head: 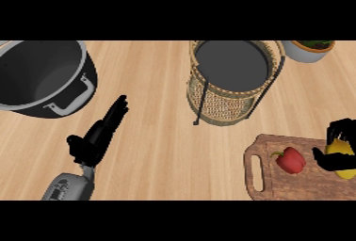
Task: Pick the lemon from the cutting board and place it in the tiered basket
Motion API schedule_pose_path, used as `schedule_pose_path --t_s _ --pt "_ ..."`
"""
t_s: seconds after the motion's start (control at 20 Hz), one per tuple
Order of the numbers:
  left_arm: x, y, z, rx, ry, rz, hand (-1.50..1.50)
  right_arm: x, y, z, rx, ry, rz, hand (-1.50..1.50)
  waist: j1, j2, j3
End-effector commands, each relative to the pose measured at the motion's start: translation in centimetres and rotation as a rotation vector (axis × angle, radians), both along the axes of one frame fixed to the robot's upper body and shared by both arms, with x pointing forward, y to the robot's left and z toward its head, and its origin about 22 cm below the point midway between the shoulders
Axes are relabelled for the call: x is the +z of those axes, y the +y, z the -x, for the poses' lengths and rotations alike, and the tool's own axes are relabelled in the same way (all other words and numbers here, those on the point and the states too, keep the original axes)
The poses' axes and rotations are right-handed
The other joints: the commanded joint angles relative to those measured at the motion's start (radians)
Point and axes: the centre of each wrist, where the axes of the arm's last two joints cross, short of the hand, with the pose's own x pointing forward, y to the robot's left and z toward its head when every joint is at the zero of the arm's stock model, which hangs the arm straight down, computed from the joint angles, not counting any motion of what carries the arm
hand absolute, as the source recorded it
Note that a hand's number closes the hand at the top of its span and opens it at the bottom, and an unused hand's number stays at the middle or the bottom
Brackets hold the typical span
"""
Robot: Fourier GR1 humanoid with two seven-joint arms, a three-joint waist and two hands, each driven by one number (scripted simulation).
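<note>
Clearly the move ahead turns on the right side of the scene, though reading starts at the far left, where a grey stockpot (pixel 42 70) stands on the wooden counter (pixel 160 146) with its handle turned toward the robot. Just below and right of it the left hand (pixel 97 134) rests open, fingers straight and pointing away from the robot, holding nothing. It is well apart from the cutting board.

At centre top stands the wicker tiered basket (pixel 219 103) with its dark wire frame, and its upper tier shows nothing inside. A potted plant (pixel 309 51) sits near it, toward the top right corner.

At lower right lies the wooden cutting board (pixel 278 186), its handle slot facing left. A red bell pepper (pixel 290 160) lies on it, and just right of that is the lemon (pixel 342 153), at the board's right end, its long axis running away from the robot. The right hand (pixel 328 160) is curled round the lemon, fingers over its far end and thumb on the side facing the pepper. I cannot tell whether the lemon has left the board.

From the lemon, the basket lies farther from the robot and to the left, with bare counter between them. The carry would likely need a lift that clears the basket's rim.
</note>
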Motion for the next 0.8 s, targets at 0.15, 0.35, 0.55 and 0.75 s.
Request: schedule_pose_path --t_s 0.15,0.35,0.55,0.75 --pt "-0.7 -0.1 -0.1 0.017 -0.003 -0.007 0.0 5.3 -5.9 -3.2 0.303 -0.254 -0.318 1.5 -0.02 0.001 0.0" --pt "-1.0 0.3 0.8 0.026 0.0 -0.005 0.0 8.4 -8.0 -4.2 0.426 -0.399 -0.499 1.5 -0.031 -0.01 -0.003" --pt "-0.3 0.3 0.0 0.035 0.007 -0.023 0.0 12.8 -6.6 -7.9 0.51 -0.415 -0.517 1.5 -0.03 -0.011 -0.005" --pt "-0.7 1.6 0.8 0.039 0.001 -0.024 0.0 16.5 -3.4 -9.9 0.527 -0.38 -0.544 1.5 -0.038 -0.014 -0.007"
